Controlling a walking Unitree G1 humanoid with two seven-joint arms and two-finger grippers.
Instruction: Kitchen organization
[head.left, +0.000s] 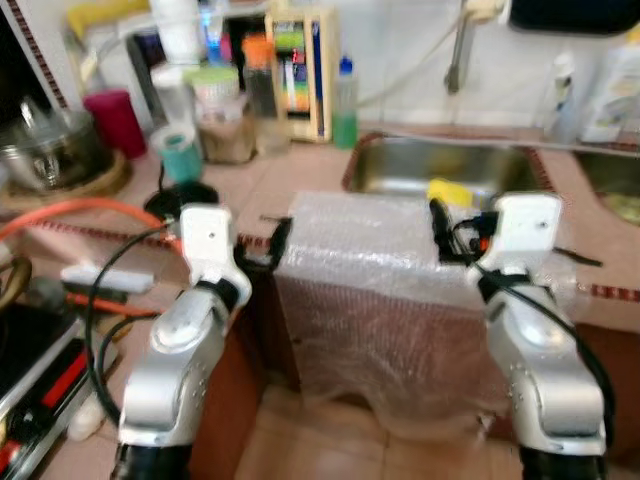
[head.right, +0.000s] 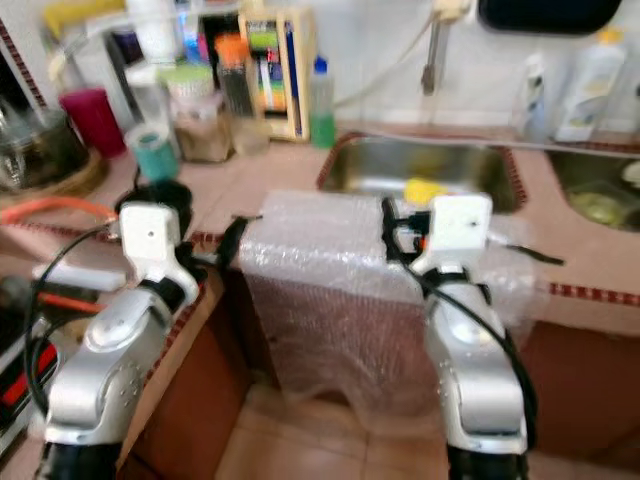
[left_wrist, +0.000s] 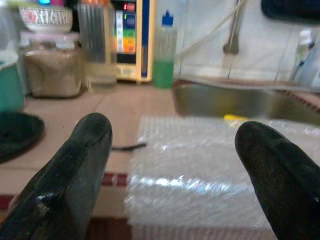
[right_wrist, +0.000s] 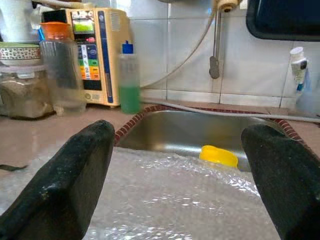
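Because the sheet of bubble wrap (head.left: 385, 290) drapes over the counter edge at frame centre, its long axis running left to right, the left gripper (head.left: 277, 243) sits at its left edge and the right gripper (head.left: 441, 232) at its upper right, both spread open. Behind, upper right, the sink (head.left: 400, 165) holds a yellow object (head.left: 449, 192).

bright, even light | head views blurred | wrist backgrounds soft
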